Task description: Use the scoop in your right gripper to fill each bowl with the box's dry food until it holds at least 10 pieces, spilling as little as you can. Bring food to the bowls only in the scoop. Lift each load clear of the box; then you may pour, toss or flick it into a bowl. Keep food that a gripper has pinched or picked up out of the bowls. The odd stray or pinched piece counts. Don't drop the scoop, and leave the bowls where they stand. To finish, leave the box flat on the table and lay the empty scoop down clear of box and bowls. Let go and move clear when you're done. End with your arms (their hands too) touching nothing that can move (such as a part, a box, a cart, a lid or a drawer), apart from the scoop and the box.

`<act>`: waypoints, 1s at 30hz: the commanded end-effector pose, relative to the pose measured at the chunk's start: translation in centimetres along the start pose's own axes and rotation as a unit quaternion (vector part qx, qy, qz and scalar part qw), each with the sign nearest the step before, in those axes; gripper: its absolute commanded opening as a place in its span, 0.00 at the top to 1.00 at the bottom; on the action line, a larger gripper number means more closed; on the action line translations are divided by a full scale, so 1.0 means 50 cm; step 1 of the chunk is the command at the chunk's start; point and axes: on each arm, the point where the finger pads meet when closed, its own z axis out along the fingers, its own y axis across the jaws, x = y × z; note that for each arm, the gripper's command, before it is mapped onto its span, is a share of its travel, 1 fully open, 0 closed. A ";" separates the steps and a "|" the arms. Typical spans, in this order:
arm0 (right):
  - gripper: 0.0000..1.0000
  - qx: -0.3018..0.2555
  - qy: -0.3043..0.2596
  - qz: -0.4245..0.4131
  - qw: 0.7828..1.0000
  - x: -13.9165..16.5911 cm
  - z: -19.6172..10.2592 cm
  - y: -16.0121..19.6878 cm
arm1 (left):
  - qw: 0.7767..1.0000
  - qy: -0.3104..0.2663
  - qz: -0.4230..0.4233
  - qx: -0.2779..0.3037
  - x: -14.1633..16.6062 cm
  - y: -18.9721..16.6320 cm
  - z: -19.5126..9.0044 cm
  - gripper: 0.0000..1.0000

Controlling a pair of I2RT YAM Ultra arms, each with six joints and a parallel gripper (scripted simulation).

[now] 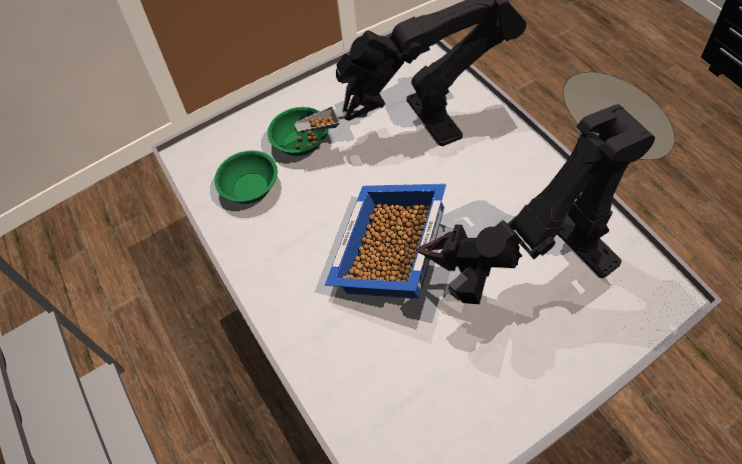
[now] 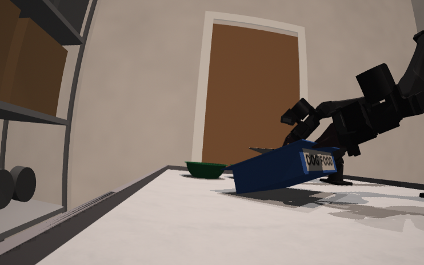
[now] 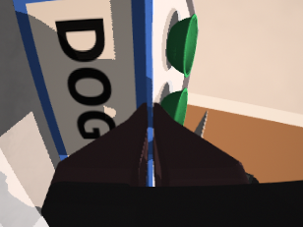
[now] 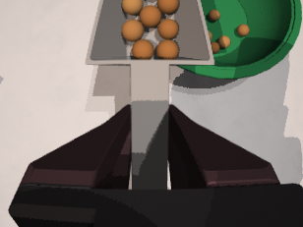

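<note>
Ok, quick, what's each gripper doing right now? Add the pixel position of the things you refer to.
Left gripper (image 1: pixel 420 250) (image 2: pixel 314 145) (image 3: pixel 150 104): closed on the tilted blue box's (image 1: pixel 377 284) (image 2: pixel 266 173) (image 3: pixel 141 58) rim.
Right gripper (image 1: pixel 346 116) (image 2: pixel 285 144) (image 4: pixel 150 107): closed on the grey scoop's (image 1: pixel 303 125) (image 2: pixel 264 151) (image 3: pixel 202 126) (image 4: pixel 150 83) handle, with round brown food (image 1: pixel 322 122) (image 4: pixel 151 17) aboard.
</note>
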 end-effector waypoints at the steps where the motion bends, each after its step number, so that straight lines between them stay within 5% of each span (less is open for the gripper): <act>1: 1.00 0.027 -0.005 0.027 0.999 0.019 -0.019 -0.032 | 0.997 -0.003 0.062 0.050 -0.012 -0.086 -0.007 1.00; 11: 1.00 0.062 -0.016 0.069 0.996 0.049 -0.028 -0.073 | 0.997 -0.002 0.062 0.050 -0.012 -0.086 -0.007 1.00; 13: 1.00 0.064 -0.057 0.059 0.995 -0.007 -0.054 -0.075 | 0.997 -0.003 0.062 0.050 -0.012 -0.086 -0.007 1.00; 30: 1.00 0.059 0.018 0.063 0.996 0.021 -0.037 -0.069 | 0.997 -0.003 0.062 0.050 -0.012 -0.086 -0.007 1.00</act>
